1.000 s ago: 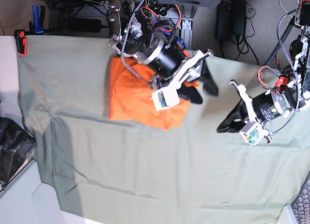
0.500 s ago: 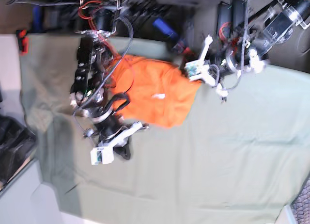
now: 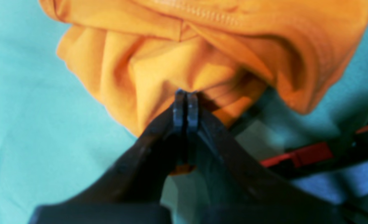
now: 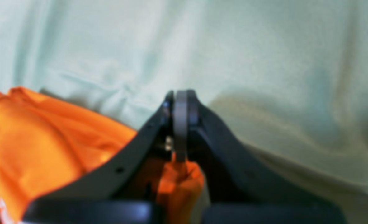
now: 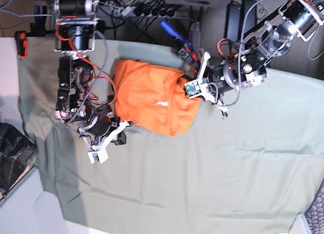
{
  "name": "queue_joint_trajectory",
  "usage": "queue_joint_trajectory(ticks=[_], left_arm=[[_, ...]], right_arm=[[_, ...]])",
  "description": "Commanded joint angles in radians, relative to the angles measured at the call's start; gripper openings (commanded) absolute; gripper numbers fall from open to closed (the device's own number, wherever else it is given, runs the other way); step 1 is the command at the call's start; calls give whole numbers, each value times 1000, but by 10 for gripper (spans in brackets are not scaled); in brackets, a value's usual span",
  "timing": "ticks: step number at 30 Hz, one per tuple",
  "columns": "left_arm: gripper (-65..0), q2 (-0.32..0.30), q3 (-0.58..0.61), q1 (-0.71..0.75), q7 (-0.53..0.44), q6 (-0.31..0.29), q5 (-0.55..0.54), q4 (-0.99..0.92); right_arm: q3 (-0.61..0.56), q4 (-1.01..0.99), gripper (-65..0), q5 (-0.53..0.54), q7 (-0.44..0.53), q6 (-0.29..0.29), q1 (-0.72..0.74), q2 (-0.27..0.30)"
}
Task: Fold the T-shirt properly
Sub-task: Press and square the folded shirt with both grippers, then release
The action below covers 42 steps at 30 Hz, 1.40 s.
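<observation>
1. The orange T-shirt (image 5: 152, 102) lies bunched on the sage-green cloth sheet (image 5: 202, 183), below the two pincers, its small white tag (image 5: 161, 103) facing up.
2. The left pincer (image 3: 185, 102) has its jaws pressed together on nothing, above the T-shirt (image 3: 202, 62), which fans out just beyond the fingertips.
3. The right pincer (image 4: 181, 105) is likewise shut on nothing: a tuft of orange fabric lies below it, and the rest of the T-shirt (image 4: 47, 149) lies to its left.
4. Compared with half a second ago, the left pincer (image 5: 190, 92) is lower and further over to the side, still empty.
5. The right pincer (image 5: 121, 132) has moved much closer to the shirt's lower corner, and the shirt looks flatter.
</observation>
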Motion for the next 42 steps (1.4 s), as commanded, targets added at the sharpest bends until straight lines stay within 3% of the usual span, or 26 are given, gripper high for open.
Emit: queue_joint_trajectory(ticks=[1,10,19,30,35,37,42], left_arm=[[-650,-14,-15,-14,39,13,34,-6],[-650,-58,-23,-156,-1,13,33,-109],[-650,21,-22,-380,-119,-10,28,-367],[-650,128,60,-534,-171,-29,15,-502],[-650,146,77,-562,-174,-28,18,-504],[-650,144,77,-569,-173,-13,18,-504],[-650,107,77,-605,-139,108,18,-488]], right_arm=[[3,18,-650,30,12,119,1,22],[7,91,-650,123,3,138,-146,72],[18,251,-650,147,-11,138,-283,65],[18,277,-650,166,-24,138,-367,-69],[18,277,-650,184,-33,138,-391,-122],[18,277,-650,183,-33,138,-396,-133],[48,291,-650,180,-31,138,-396,-133]])
